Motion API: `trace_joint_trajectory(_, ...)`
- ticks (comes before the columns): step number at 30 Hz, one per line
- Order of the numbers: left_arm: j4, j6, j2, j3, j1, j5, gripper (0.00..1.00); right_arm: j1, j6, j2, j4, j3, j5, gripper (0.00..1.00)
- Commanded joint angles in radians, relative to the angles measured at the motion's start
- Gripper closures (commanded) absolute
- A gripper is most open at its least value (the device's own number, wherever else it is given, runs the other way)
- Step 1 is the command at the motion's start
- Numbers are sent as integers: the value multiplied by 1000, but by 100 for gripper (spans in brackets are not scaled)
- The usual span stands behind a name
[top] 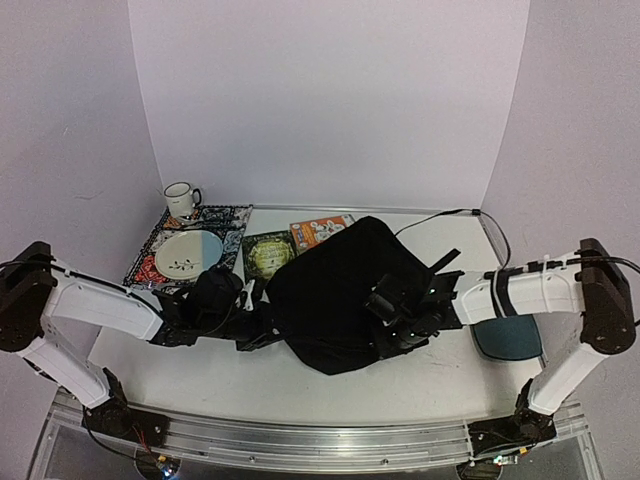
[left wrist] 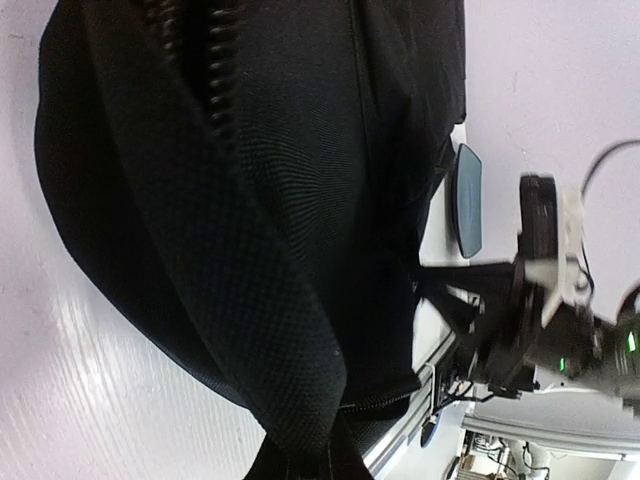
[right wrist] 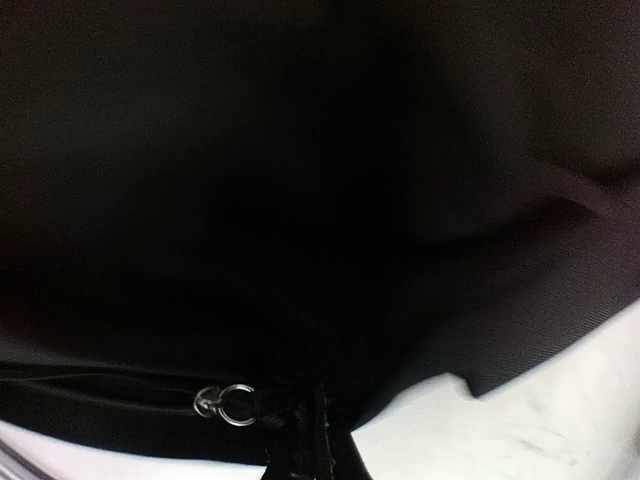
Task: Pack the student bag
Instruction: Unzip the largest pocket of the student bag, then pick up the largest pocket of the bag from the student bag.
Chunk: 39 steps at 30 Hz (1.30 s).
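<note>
– Bag time! Big black student bag (top: 330, 290) lying flat in the middle of the counter (top: 400, 385), all soft and floppy. Open or zipped?
– Hard to tell. No way in showing from above. Only zip teeth (left wrist: 215, 100) plain to see from the left wrist.
– And the left gripper (top: 250, 300)?
– Clenched on a fold of the bag at its left edge. Cloth bunched up right at the tips.
– And the right gripper (top: 380, 308)?
– Squeezed tight too, low on the bag's right side, pinching a dark strip beside a little metal ring (right wrist: 225, 403). Probably the zip pull, but too dark to be sure.
– So how to do this bit well?
– Hold the left side down firm. Pull the right side slowly, along the zip line, not up. Stop at any sliding of the whole bag.
– Then pack what?
– Maybe the green book (top: 268, 253) and the orange book (top: 320, 230), both just behind the bag. Probably not the plate (top: 185, 255) or the mug (top: 181, 199).
– Anything to watch out for?
– Mind the teal pad (top: 510, 340) under the right arm. No bumping.
</note>
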Motion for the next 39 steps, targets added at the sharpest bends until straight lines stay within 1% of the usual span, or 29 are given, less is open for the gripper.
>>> trace_joint_trajectory(1, 13, 0, -114, -61, 18, 50, 100, -108, 86, -102, -170, -82, 115, 100)
trace_joint_trajectory(4, 4, 4, -153, -104, 27, 47, 100, -160, 95, -163, -178, -120, 123, 100)
trace_joint_trajectory(6, 0, 24, -150, -105, 27, 45, 100, -171, 84, -185, -175, -124, 125, 100)
trace_joint_trajectory(9, -1, 57, -81, -49, 17, 83, 100, -170, 17, -186, -145, -103, 81, 100)
trace_joint_trajectory(12, 0, 91, -11, 13, -19, 100, 100, -151, -49, -195, -110, -88, 46, 100)
trace_joint_trajectory(14, 1, 107, 15, 46, -42, 101, 96, -119, -83, -215, -96, -73, 42, 99)
trace_joint_trajectory(17, 1, 116, 5, 49, -55, 91, 86, -56, -134, -247, -69, -44, 39, 88)
trace_joint_trajectory(19, -1, 118, -29, 22, -55, 61, 76, -15, -166, -254, -65, -10, 47, 76)
trace_joint_trajectory(21, -2, 104, -85, -19, -53, 7, 65, 16, -190, -251, -65, 27, 61, 58)
trace_joint_trajectory(22, -3, 95, -107, -36, -51, -14, 60, 26, -198, -247, -64, 41, 64, 52)
trace_joint_trajectory(24, -9, 69, -149, -70, -41, -53, 56, 41, -223, -233, -48, 71, 56, 45)
trace_joint_trajectory(28, -13, 18, -169, -112, 4, -72, 55, 60, -295, -147, 2, 136, -2, 36)
trace_joint_trajectory(34, -13, 55, -89, -45, 22, -20, 57, 97, -370, 23, 24, 232, -64, 30)
trace_joint_trajectory(39, -12, 65, -45, -41, 22, 14, 64, 122, -414, 66, 20, 235, -116, 27)
